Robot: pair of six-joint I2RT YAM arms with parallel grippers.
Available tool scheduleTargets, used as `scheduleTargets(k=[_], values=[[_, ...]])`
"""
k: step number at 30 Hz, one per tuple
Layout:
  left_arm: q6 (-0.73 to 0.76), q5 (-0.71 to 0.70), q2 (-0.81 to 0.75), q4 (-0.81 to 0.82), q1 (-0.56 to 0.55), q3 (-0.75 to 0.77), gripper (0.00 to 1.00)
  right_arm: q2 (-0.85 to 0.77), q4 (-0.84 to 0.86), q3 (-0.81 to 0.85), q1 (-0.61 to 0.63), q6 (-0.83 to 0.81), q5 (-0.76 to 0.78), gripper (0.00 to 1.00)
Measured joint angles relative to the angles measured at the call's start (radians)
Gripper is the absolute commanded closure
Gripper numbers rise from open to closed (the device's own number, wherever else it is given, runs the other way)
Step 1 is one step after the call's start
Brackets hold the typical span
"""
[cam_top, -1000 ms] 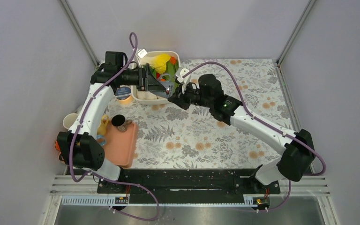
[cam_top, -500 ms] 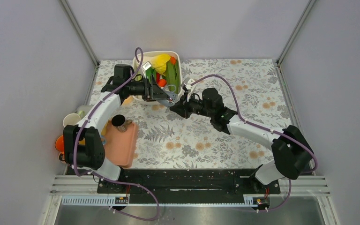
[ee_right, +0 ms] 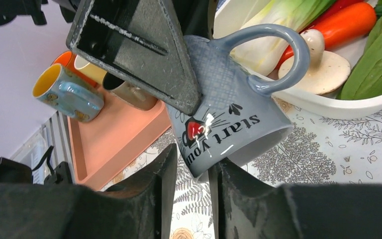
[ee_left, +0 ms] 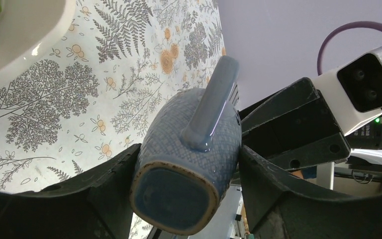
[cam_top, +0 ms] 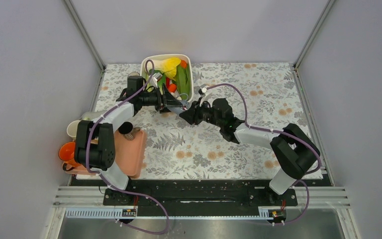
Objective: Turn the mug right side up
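Because the blue-grey glazed ceramic mug is rigid, slick and breakable (moderately heavy, I judge), its body suits gripping best. The left tool clamps it there, tilted above the middle of the tabletop. The right tool brackets the rim, and I cannot tell whether it grips.

Bright, even, diffuse light falls from above, leaving faint soft shadows. Glare spots gleam on the mug; wrist views warp at their edges.

Mug — moved off the basket, nearer, now over the mat
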Motion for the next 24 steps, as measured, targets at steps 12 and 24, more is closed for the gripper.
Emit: scheduleTargets(k=[12,24], values=[[-0.288,0.032,0.069,0.312,0.0,-0.065,1.0,0.086,0.109,0.036,-0.011,0.118,0.036,0.75],[-0.483,0.039,0.097,0.5,0.008,-0.068,0.59,0.104,0.167,0.073,-0.014,0.16,0.062,1.0]])
